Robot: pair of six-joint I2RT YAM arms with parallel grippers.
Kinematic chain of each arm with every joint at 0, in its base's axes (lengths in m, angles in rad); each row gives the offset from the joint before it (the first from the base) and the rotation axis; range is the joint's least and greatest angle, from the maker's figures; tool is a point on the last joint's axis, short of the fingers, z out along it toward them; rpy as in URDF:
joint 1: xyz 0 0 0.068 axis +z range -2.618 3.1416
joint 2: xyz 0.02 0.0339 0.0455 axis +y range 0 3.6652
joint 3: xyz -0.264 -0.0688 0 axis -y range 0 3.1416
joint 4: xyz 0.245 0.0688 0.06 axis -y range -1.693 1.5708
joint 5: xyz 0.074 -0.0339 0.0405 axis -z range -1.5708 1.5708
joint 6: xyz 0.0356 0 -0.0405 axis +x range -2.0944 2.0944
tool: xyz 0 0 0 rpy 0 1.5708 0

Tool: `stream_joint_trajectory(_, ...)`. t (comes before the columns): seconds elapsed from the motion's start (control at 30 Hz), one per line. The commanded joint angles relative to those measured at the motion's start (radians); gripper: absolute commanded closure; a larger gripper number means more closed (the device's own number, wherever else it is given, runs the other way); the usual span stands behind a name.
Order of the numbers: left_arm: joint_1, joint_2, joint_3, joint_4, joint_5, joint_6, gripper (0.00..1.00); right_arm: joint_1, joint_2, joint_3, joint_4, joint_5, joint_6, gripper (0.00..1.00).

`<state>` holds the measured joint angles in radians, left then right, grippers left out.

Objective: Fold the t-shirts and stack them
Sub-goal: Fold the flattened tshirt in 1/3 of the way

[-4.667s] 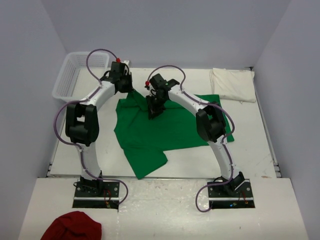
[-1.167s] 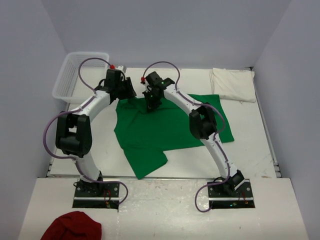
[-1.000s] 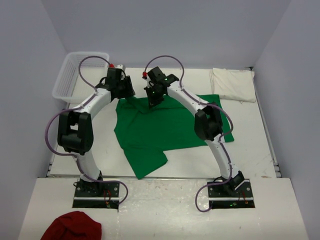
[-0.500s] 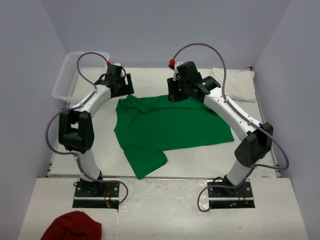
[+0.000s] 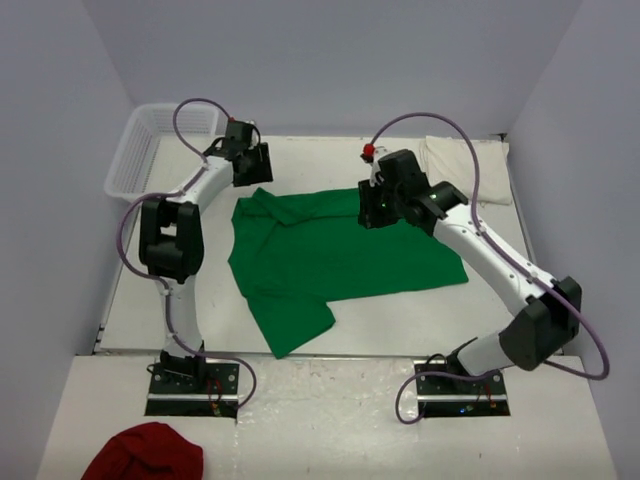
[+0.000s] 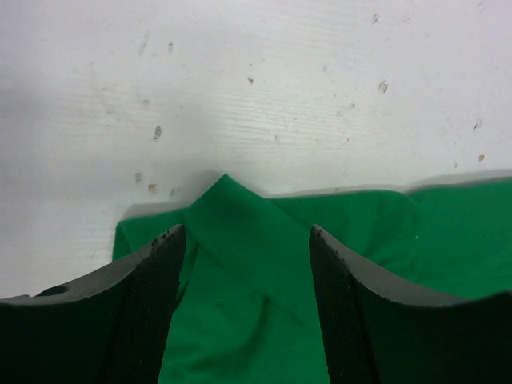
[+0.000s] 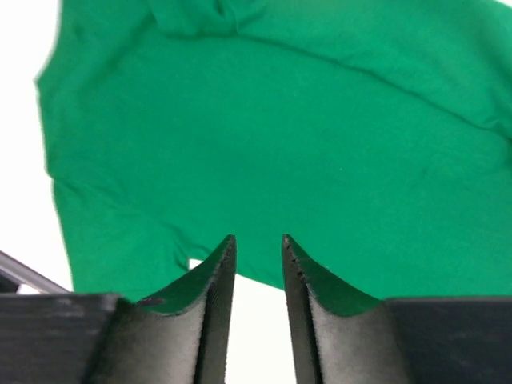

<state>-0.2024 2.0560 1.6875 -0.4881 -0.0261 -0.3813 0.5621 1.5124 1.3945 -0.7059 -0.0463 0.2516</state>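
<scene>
The green t-shirt [image 5: 330, 250] lies spread out on the white table [image 5: 300, 165], with one flap reaching toward the near edge. The cream-white t-shirt [image 5: 465, 168] sits folded at the back right corner. My left gripper [image 5: 252, 172] hovers over the green shirt's back left corner. In the left wrist view its fingers [image 6: 144, 312] stand wide apart and open, with the shirt's folded corner [image 6: 256, 256] lying flat between them. My right gripper [image 5: 377, 208] hangs above the shirt's back edge. In the right wrist view it [image 7: 258, 238] is open by a narrow gap that holds nothing, above the green cloth [image 7: 280, 136].
A white plastic basket [image 5: 150, 150] stands at the back left. A dark red cloth [image 5: 145, 455] lies on the near ledge beside the left arm's base. Walls close in the table on three sides.
My right gripper let go of the shirt's back edge and swung right and up; its jaws parted. The shirt's back edge now lies flatter. My left gripper shifted slightly toward the back.
</scene>
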Motion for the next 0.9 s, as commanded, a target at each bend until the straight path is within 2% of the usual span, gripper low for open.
stream_joint_trajectory(0.0, 0.017, 0.084, 0.092, -0.038, 0.084, 0.024, 0.36, -0.016, -0.150, -0.037, 0.046, 0.008, 0.017, 0.70)
stream_joint_trajectory(0.07, 0.020, 0.111, 0.116, -0.053, 0.103, 0.021, 0.39, -0.027, -0.216, -0.078, 0.046, 0.028, 0.029, 0.75)
stream_joint_trajectory(0.1, 0.023, 0.121, 0.120, -0.055, 0.113, 0.015, 0.43, -0.039, -0.230, -0.089, 0.045, 0.028, 0.034, 0.88)
stream_joint_trajectory(0.13, 0.021, 0.118, 0.113, -0.053, 0.121, 0.012, 0.47, -0.047, -0.239, -0.101, 0.045, 0.031, 0.038, 0.96)
stream_joint_trajectory(0.17, 0.021, 0.110, 0.085, -0.043, 0.129, 0.007, 0.56, -0.054, -0.242, -0.121, 0.039, 0.036, 0.040, 1.00)
stream_joint_trajectory(0.2, 0.018, 0.080, 0.063, -0.029, 0.137, -0.005, 0.63, -0.060, -0.242, -0.133, 0.037, 0.028, 0.037, 1.00)
stream_joint_trajectory(0.23, 0.015, 0.063, 0.039, -0.015, 0.135, -0.007, 0.78, -0.068, -0.236, -0.146, 0.040, 0.025, 0.034, 1.00)
stream_joint_trajectory(0.3, 0.005, 0.002, -0.014, -0.009, 0.106, -0.005, 1.00, -0.070, -0.203, -0.182, 0.068, 0.023, 0.037, 1.00)
stream_joint_trajectory(0.43, -0.040, -0.134, -0.109, -0.010, -0.021, 0.005, 1.00, -0.088, -0.043, -0.181, 0.062, 0.037, 0.080, 1.00)
stream_joint_trajectory(0.47, -0.064, -0.187, -0.141, -0.013, -0.034, 0.008, 1.00, -0.087, 0.045, -0.166, 0.030, 0.049, 0.087, 1.00)
stream_joint_trajectory(0.57, -0.095, -0.250, -0.178, -0.044, -0.107, 0.015, 1.00, -0.102, 0.146, -0.152, 0.020, 0.132, 0.110, 1.00)
stream_joint_trajectory(0.63, -0.111, -0.287, -0.189, -0.067, -0.165, 0.027, 0.80, -0.136, 0.210, -0.141, 0.011, 0.114, 0.130, 1.00)
stream_joint_trajectory(0.77, -0.112, -0.307, -0.187, -0.105, -0.288, 0.048, 0.72, -0.169, 0.250, -0.127, 0.008, 0.072, 0.170, 1.00)
stream_joint_trajectory(0.87, -0.112, -0.304, -0.199, -0.126, -0.307, 0.051, 0.34, -0.174, 0.285, -0.095, -0.027, 0.062, 0.178, 1.00)
